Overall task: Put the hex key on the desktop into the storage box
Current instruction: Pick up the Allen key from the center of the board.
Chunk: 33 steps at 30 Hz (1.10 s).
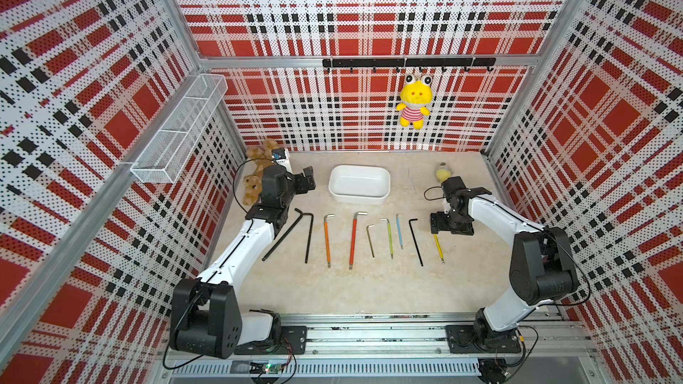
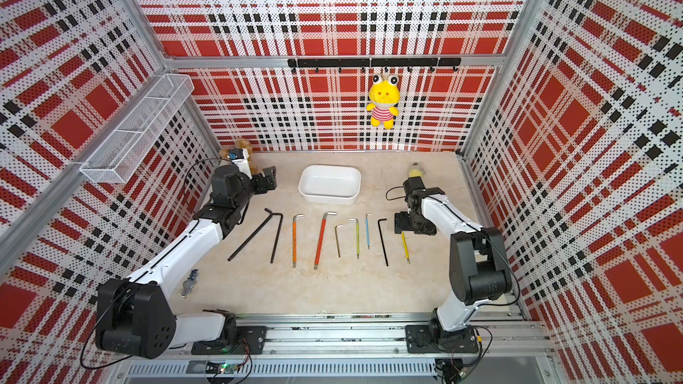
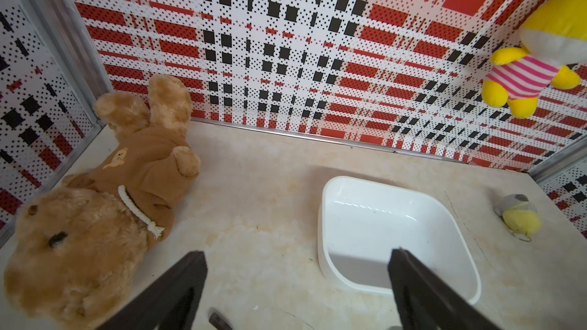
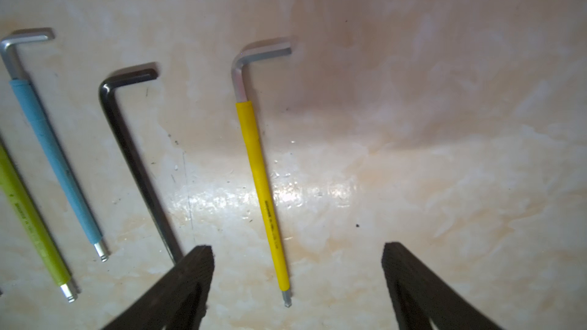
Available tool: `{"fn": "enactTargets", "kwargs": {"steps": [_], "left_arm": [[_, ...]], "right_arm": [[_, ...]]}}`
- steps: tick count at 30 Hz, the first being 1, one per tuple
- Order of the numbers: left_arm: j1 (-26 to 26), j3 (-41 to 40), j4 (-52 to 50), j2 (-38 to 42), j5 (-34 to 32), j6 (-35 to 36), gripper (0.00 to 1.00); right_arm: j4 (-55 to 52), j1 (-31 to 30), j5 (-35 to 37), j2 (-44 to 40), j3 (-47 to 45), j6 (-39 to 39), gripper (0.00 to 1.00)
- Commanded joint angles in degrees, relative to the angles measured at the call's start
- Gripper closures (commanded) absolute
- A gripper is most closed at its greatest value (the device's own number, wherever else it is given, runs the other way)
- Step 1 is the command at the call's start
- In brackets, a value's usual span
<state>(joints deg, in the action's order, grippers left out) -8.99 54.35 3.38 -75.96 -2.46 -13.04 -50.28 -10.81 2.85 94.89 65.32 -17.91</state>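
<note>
**Right hand open above the yellow hex key**

The beige worktop (image 1: 351, 289) carries everything. At its back, between the two arms, stands the white storage box (image 1: 356, 199), and it is empty. In front of the box, nine hex keys (image 1: 353, 238) lie flat in one row. Each has its long shaft running from the back wall toward the front rail, with the short bend at the back end.

The left hand (image 3: 298, 252) hangs released near the box, with nothing between its fingers. The right hand (image 4: 297, 247) is released too, spread wide, above the last key on the right side, the yellow hex key (image 4: 262, 185). In both top views this hand covers the bent end of that key. In the right wrist view the shaft runs lengthwise between the two fingers, closer to one of them, so I judge that closing will cross the shaft well.

The right arm is clearly the nearer one. A black hex key (image 4: 133, 141) lies just beside the yellow one, not touching it.
</note>
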Motion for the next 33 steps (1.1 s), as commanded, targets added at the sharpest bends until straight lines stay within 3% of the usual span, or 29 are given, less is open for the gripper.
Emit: {"fn": "enactTargets", "kwargs": {"steps": [1, 13, 19, 24, 28, 31, 33], "left_arm": [[-0.42, -0.89, -0.3, 0.0, 0.53, -0.41, 0.04], [-0.48, -2.79, -0.14, 0.99, -0.66, -0.15, 0.03], [-0.36, -3.04, -0.04, 1.08, -0.79, -0.15, 0.04], [-0.1, -3.2, -0.04, 1.43, -0.66, -0.15, 0.04], [0.29, -3.52, -0.08, 1.95, -0.53, -0.15, 0.03], [0.88, -3.63, -0.08, 2.57, -0.35, -0.15, 0.03], [1.18, -3.85, -0.12, 2.96, -0.05, -0.23, 0.03]], "right_arm": [[2.69, -0.5, -1.41, 2.06, -0.79, -1.42, 0.13], [6.05, -1.65, -2.29, 7.1, -0.41, -1.93, 0.4], [6.78, -2.15, -1.67, 8.47, -0.98, -2.47, 0.57], [6.11, -3.47, -0.09, 9.16, -0.9, -2.82, 0.76], [5.9, -3.76, -0.25, 9.61, -1.57, -2.54, 0.81], [6.07, -3.78, -0.73, 9.61, -2.12, -2.23, 1.0], [6.03, -3.78, -0.83, 9.65, -2.05, -2.03, 1.0]]}}
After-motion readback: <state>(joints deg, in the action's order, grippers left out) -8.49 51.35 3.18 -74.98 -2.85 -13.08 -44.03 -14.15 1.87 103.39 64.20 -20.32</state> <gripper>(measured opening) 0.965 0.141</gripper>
